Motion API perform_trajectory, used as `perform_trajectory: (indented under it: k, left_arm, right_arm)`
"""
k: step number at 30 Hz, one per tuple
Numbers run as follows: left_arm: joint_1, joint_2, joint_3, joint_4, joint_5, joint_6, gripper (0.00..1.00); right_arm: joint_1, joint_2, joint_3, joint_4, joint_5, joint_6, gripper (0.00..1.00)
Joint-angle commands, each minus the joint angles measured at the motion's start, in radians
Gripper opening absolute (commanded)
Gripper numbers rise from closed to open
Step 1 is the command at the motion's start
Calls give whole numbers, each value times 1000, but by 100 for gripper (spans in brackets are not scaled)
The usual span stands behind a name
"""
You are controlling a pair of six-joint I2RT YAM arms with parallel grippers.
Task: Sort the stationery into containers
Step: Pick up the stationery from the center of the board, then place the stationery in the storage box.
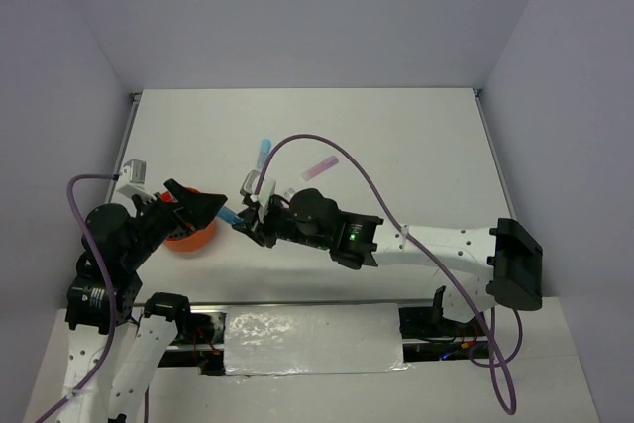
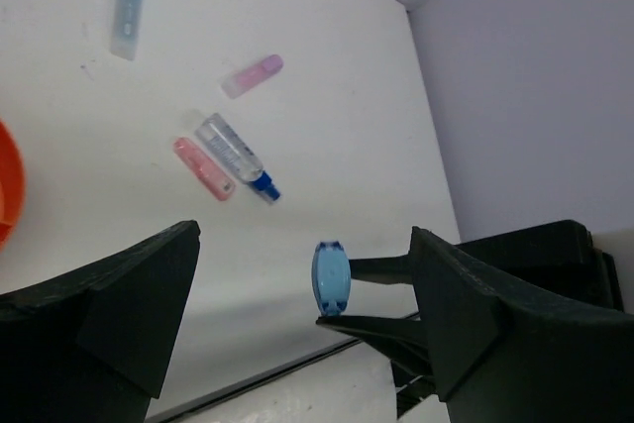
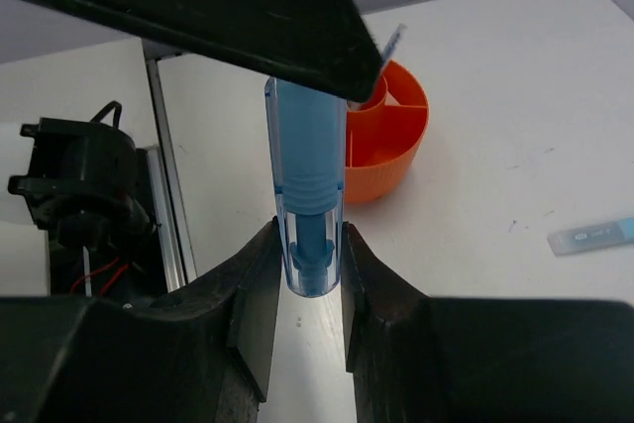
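The right tool (image 3: 307,247) is pinched tight on a blue capsule piece (image 3: 305,146). Its two black fingers press on the sides of the piece's lower end. The piece is a see-through plastic tube with a darker blue part inside. In the right wrist view it stands straight up in the middle of the frame. In the left wrist view only its round end shows, like a small blue oval at lower middle.

The left tool (image 2: 305,240) is spread wide. Its two thick black fingers sit at the lower left and lower right of the left wrist view. The blue piece is between them and touches neither one.

The orange cup (image 3: 396,160) is round, short and shiny, with thin walls inside that split it into parts. In the top view it sits at middle left, under the left tool, and the blue piece is just to its right, not in it.

More things lie flat on the white tabletop (image 2: 337,116). A light blue piece (image 2: 128,7) is at upper left of the left wrist view. A pink piece (image 2: 253,75) is below and to the right of it. A darker pink piece (image 2: 203,167) lies just beside a clear pen (image 2: 230,149) with a blue tip.
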Motion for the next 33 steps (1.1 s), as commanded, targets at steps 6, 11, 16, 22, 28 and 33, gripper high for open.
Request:
perform_trajectory:
  k: [6,11,16,22,28,33]
  left_arm:
    - [-3,3,-2,122,107,-94,89]
    - [-3,-18,-26,140,142,-108,73]
    - [-3,2,-26,136,162,-88,61]
    - [-3,22,-39,139,185,-57,65]
    - [-3,46,-13,115,161,-6,20]
    - [-3,97,55,21,51,128,0]
  right_arm:
    - [61,-55,-45,135,150,-18,16]
    - [62,-38,-5,104,181,-32,17]
    - [62,-29,22,92,193,-38,17]
    - [61,-26,48,61,163,-41,17]
    - [64,-26,58,38,129,-46,22]
    - [64,-41,21,55,28,-58,43]
